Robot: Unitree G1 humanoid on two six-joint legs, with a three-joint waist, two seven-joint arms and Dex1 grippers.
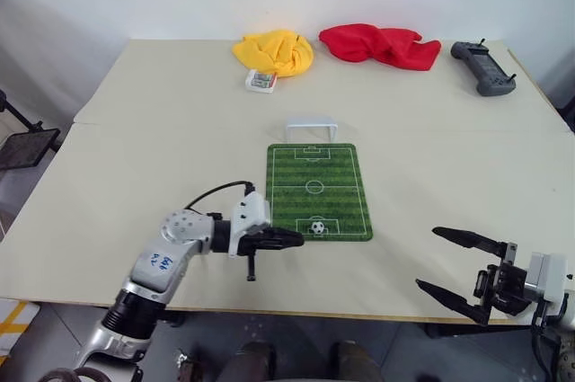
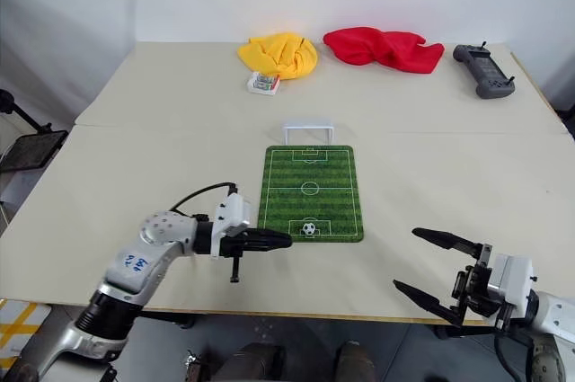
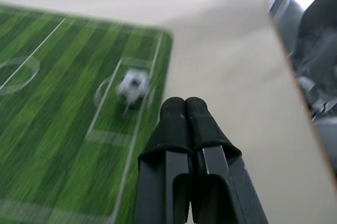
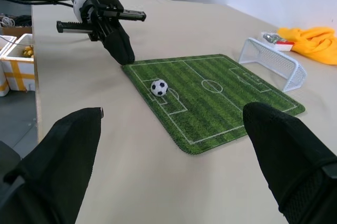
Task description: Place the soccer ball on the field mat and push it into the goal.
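Note:
The soccer ball (image 1: 318, 227), tiny and white with black patches, rests on the near end of the green field mat (image 1: 314, 166). The white goal (image 1: 312, 128) stands on the table just past the mat's far end. My left gripper (image 1: 299, 238) is shut with nothing in it, its tips at the mat's near left corner, a little left of the ball and apart from it. In the left wrist view the shut fingertips (image 3: 183, 109) point toward the ball (image 3: 132, 85). Over the table's near right edge my right gripper (image 1: 429, 259) hangs open and empty.
A yellow cloth (image 1: 275, 50), a red cloth (image 1: 381, 44) and a dark handheld controller (image 1: 482, 67) lie along the table's far side. A small white box (image 1: 261, 82) sits by the yellow cloth. The table's front edge runs just below both grippers.

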